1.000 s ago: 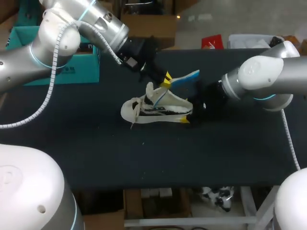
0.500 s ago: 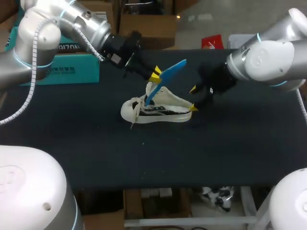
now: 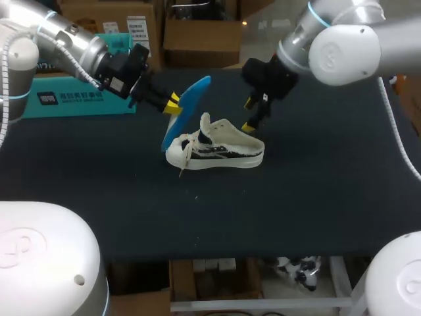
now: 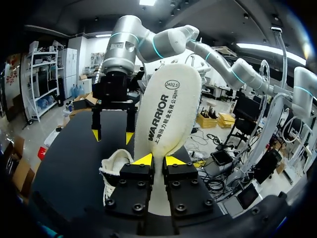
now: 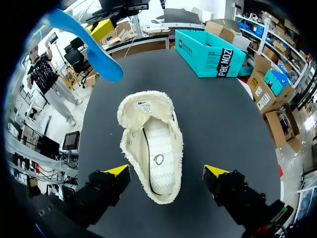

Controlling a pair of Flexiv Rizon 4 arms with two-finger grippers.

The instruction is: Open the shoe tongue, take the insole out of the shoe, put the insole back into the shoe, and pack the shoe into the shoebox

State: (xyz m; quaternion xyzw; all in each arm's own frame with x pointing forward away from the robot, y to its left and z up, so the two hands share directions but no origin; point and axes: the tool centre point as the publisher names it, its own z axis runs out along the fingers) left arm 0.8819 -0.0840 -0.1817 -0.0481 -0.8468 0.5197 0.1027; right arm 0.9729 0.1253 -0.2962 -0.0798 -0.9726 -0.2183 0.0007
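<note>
Just above the shoe's toe end, the left gripper (image 3: 172, 103) is closed tight on the insole (image 3: 187, 108), pinching it part-way along its length, and the whole insole is clear of the shoe (image 3: 214, 148). The insole hangs steeply, with its lower tip close beside the shoe's toe and its upper tip raised away from the shoe. Its long axis therefore crosses the shoe's own rather than lying along it.

The shoe stands upright on its sole on the table (image 3: 316, 197), toe toward the left arm's side and heel toward the right arm's. Directly over the heel hangs the right gripper (image 5: 167, 171), jaws spread wide and holding nothing. It is the nearer of the two to the shoe's mouth, which faces straight up at it.

Putting the insole back probably depends on one thing: the mouth lies below the left gripper and toward the heel, so the insole must be swung into line with the shoe and fed in tip first.

The insole is blue on one face and cream with dark print on the other. The shoe is off-white with dark side stripes, loose laces and a fleecy lining, and its inner floor is bare. The teal shoebox (image 3: 59, 102) sits well apart from the shoe, beyond its toe.
</note>
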